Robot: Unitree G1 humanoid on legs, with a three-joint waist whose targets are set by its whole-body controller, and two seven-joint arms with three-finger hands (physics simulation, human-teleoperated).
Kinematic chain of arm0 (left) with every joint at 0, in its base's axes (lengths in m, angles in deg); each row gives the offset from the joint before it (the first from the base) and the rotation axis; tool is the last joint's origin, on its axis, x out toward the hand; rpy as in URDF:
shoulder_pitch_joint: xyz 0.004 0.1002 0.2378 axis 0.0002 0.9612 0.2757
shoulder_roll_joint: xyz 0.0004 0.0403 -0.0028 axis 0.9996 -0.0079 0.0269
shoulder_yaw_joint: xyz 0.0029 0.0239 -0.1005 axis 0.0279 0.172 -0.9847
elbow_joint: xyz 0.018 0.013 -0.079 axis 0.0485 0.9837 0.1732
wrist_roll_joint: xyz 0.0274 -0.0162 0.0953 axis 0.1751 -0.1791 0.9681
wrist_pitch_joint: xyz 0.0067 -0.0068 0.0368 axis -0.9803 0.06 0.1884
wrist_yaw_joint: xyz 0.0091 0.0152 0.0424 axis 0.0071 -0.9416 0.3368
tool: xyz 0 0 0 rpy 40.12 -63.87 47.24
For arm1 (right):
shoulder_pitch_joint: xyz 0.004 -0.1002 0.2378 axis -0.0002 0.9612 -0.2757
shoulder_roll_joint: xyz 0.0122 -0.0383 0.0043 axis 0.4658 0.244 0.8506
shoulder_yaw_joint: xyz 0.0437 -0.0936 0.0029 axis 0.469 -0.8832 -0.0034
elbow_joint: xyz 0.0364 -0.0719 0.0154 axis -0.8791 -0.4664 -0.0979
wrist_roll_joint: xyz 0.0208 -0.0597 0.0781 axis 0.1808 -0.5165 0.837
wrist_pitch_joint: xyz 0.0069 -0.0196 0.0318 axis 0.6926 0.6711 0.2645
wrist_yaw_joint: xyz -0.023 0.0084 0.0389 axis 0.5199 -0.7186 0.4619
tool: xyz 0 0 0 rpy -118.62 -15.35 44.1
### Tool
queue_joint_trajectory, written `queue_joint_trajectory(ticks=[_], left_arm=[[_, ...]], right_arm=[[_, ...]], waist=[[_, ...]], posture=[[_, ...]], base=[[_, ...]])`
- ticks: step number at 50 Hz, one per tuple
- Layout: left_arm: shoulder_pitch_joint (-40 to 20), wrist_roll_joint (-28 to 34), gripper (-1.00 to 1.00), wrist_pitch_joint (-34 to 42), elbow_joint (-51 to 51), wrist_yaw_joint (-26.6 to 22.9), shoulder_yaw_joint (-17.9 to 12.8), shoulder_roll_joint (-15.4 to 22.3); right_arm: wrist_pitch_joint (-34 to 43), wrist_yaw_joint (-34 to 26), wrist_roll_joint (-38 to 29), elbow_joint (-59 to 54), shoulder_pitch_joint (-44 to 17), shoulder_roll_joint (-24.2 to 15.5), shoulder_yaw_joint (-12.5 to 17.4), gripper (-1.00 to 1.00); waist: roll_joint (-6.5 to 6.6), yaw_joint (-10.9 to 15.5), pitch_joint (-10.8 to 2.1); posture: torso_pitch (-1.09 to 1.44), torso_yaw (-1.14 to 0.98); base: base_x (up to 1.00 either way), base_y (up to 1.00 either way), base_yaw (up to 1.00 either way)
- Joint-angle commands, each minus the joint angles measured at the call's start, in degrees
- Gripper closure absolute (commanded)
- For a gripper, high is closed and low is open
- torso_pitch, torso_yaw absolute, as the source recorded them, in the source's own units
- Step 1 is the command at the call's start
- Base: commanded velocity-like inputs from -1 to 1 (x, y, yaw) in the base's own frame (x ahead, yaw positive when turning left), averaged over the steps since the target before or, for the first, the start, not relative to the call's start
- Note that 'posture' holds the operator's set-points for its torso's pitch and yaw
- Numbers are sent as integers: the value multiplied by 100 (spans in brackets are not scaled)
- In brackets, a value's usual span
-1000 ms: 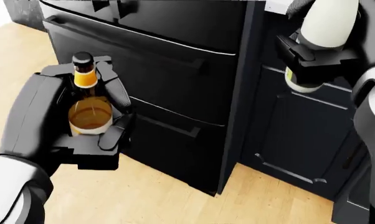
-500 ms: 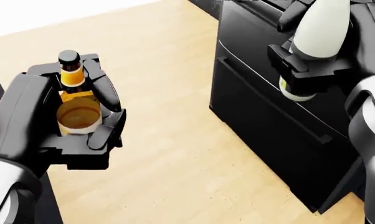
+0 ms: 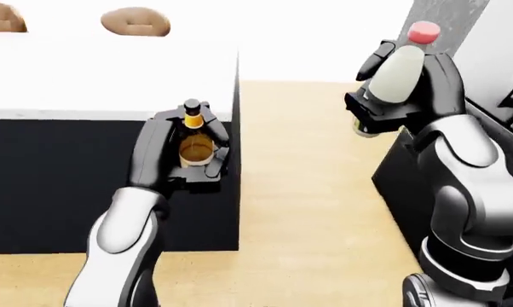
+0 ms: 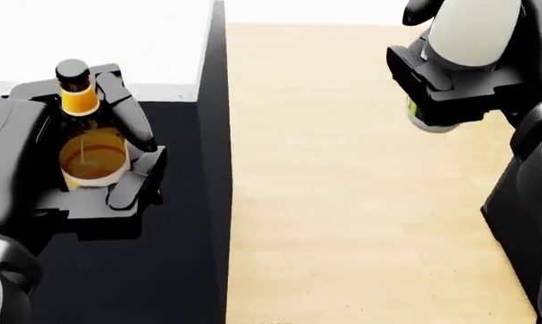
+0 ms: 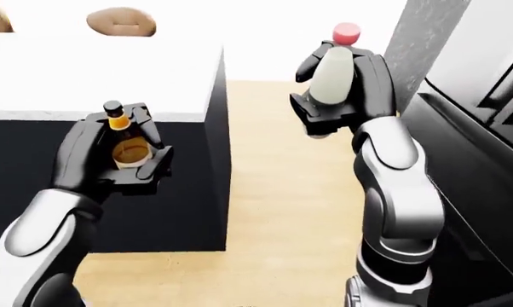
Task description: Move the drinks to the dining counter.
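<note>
White-topped counter with black sides occupies the left of the eye views. Two brown stool backs show beyond its top edge. Wood floor. Dark cabinet at right.

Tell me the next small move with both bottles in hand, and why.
Probably step toward the white counter and raise the left hand above its top: the amber bottle sits below the counter's edge, while the right hand holds the pale bottle over bare floor.

The head view's top edge crops the pale bottle; two brown stools show only in part.
</note>
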Motion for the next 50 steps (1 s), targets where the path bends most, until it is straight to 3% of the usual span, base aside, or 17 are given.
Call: queue_joint_trajectory(ticks=[1, 8, 9, 12, 14, 16, 17, 19, 22, 26, 29, 31, 38, 41, 46, 49, 50], left_arm=[[-248, -41, 100, -159, -252, 28, -118, 65], [-359, -141, 100, -21, -309, 66, -201, 148], [-380, -155, 100, -1, -306, 72, -214, 164], [-461, -236, 100, 66, -277, 80, -285, 193], [-587, -261, 100, 176, -283, 100, -278, 262], [-779, -288, 100, 356, -307, 95, -301, 336], [-859, -300, 100, 396, -282, 86, -329, 373], [-895, -316, 100, 399, -257, 81, -346, 411], [-1018, -350, 100, 506, -266, 73, -404, 471], [-1112, -382, 100, 542, -224, 83, -427, 506], [-1177, -411, 100, 616, -246, 107, -439, 522], [-1191, -432, 100, 602, -215, 109, -467, 531], [-1268, -534, 100, 725, -290, 140, -536, 590], [-1281, -566, 100, 761, -321, 162, -557, 601], [-1300, -625, 100, 807, -359, 190, -592, 623], [-1333, -671, 100, 860, -381, 211, -627, 648], [-1349, -683, 100, 880, -385, 220, -631, 655]], right_arm=[[-108, 40, -11, 133, -205, -60, 41, 100], [-11, 72, 93, 229, -254, -102, 95, 100], [33, 104, 103, 245, -266, -107, 106, 100], [89, 197, 163, 272, -302, -144, 138, 100], [201, 237, 139, 302, -384, -216, 128, 100], [329, 255, 158, 376, -477, -253, 160, 100], [429, 286, 180, 445, -528, -262, 167, 100], [437, 305, 205, 492, -524, -258, 157, 100], [418, 313, 211, 468, -554, -272, 138, 100], [407, 326, 203, 458, -557, -268, 116, 100], [477, 335, 216, 498, -596, -272, 119, 100], [478, 335, 219, 508, -586, -269, 122, 100], [503, 352, 243, 552, -595, -257, 115, 100], [436, 348, 239, 515, -575, -250, 114, 100], [403, 357, 246, 518, -562, -226, 101, 100], [420, 360, 271, 553, -559, -220, 120, 100], [401, 359, 277, 545, -548, -216, 121, 100]], waist=[[-18, 89, -113], [447, -86, -116], [248, 70, -49], [747, -74, -163], [757, -113, -180], [395, 33, 140], [369, 67, 169], [270, 84, -77], [298, 30, -134], [563, -89, -95], [1093, -102, -263], [1079, -10, -174], [584, 70, 71], [206, -78, -40], [205, -80, -142], [398, 99, -72], [1122, 172, -128]], posture=[[0, 0], [0, 0], [0, 0], [0, 0], [0, 0], [0, 0], [0, 0], [0, 0], [0, 0], [0, 0], [0, 0], [0, 0], [0, 0], [0, 0], [0, 0], [0, 0], [0, 0]], base=[[0, 0, 100], [0, 8, 86], [0, 0, 0], [0, 0, 0], [6, 25, 0], [30, 100, 0], [30, 100, 0], [31, 100, 0], [30, 100, 0], [30, 100, 0], [29, 100, 0], [30, 100, 0], [28, 100, 0], [25, 100, 0], [23, 100, 0], [3, 67, 33], [0, 0, 100]])
